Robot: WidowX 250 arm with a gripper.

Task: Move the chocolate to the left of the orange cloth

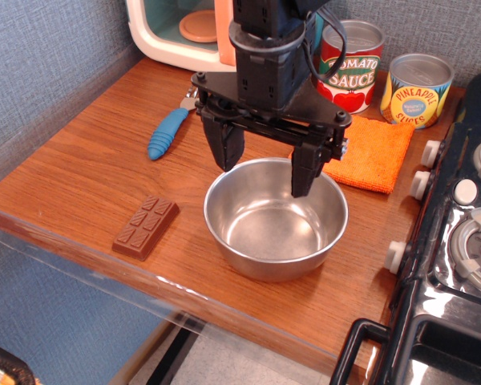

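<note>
Your tool point(266, 171) hangs empty with its jaws apart over the steel bowl point(276, 218), so nothing's gripped yet: chocolate point(147, 226) lies flat near the worktop point(80, 176) front edge, well apart from the orange cloth point(375, 149) behind the bowl.

The chocolate point(146, 228) is a small flat bar, dark brown, with raised squares on its top. It lies flat on the wood near the front edge, turned diagonal, with one short end toward the back right. Nothing touches it. The orange cloth point(373, 152) is bright and fuzzy, almost square. It lies flat far at the back right, well apart from the chocolate, and part of it is hidden from my view.
</note>
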